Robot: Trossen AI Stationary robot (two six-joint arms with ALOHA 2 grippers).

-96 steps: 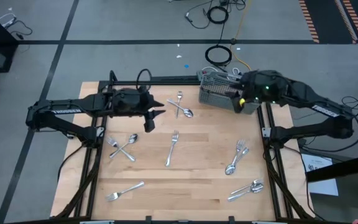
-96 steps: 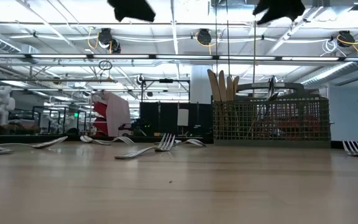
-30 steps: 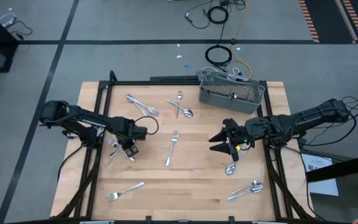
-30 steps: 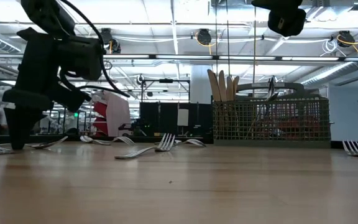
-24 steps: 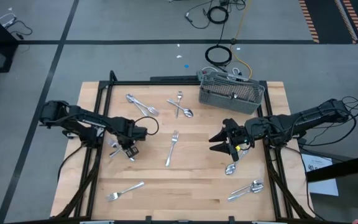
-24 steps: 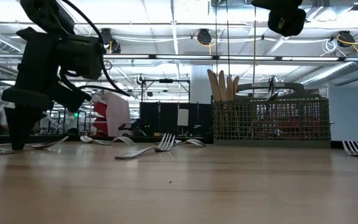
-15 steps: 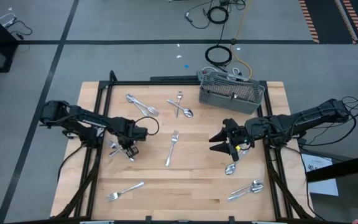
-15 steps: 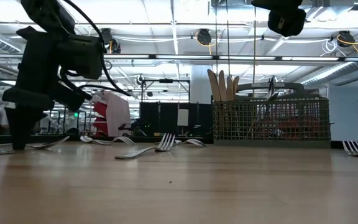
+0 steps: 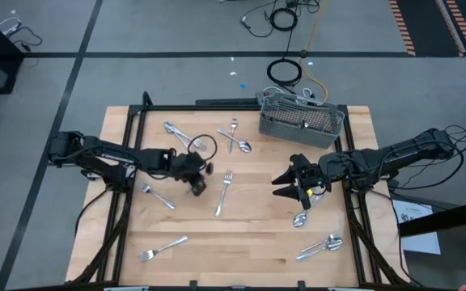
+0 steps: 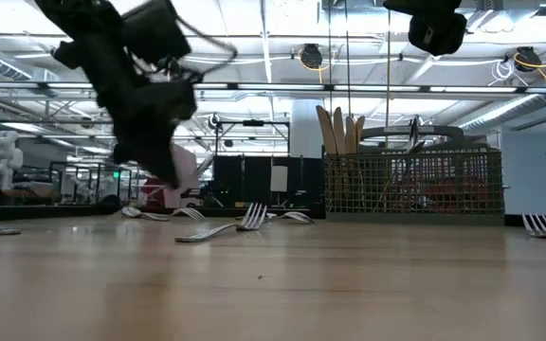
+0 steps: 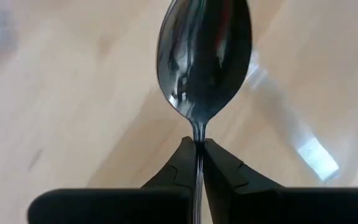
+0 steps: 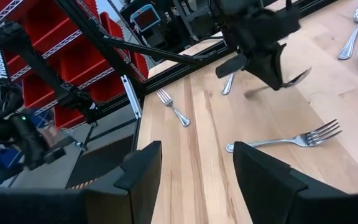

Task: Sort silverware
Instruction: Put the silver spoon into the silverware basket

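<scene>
A spoon (image 11: 204,59) is pinched by its handle in the closed left gripper (image 11: 196,155), lifted above the left middle of the table (image 9: 241,242), and is best carried level to the caddy (image 9: 300,124) and dropped into a matching slot. The right gripper (image 12: 194,165) hangs open, empty, over the table's right side. The caddy's slots and most of the spoon's handle cannot be made out.
</scene>
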